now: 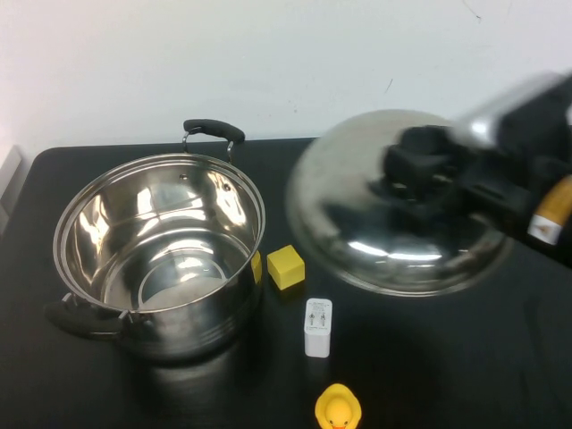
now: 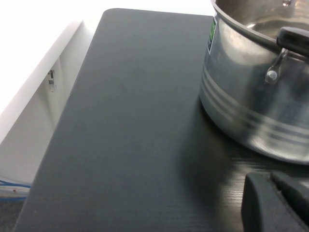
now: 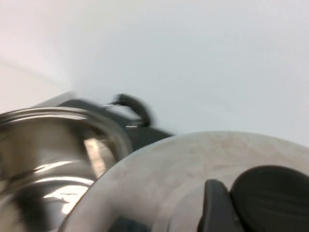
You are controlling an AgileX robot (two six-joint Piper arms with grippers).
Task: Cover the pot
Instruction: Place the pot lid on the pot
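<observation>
High view: stainless-steel stockpot (image 1: pixel 159 255) standing open on the left part of the black table (image 1: pixel 447 357), one black handle toward the wall, the other toward the near edge. Right of the pot, clear of its rim and apparently lifted off the table, a domed steel lid (image 1: pixel 357 223), tilted, hanging from the right gripper (image 1: pixel 420 174), which closes on the lid's black knob (image 3: pixel 270 193); right arm reaching in from the right edge, slanting down toward the pot. Between pot and lid, a yellow cube (image 1: pixel 286 266) just beside the pot wall; nearer than the cube, a white charger (image 1: pixel 317 327); nearer still, a yellow rubber duck (image 1: pixel 338 408) at the table's front edge.

Left wrist view: left gripper (image 2: pixel 277 203) well above the table, short of the pot's near wall, only a dark fingertip showing, spread impossible to judge.

Right wrist view: pot rim and far handle beyond the lid's edge.
</observation>
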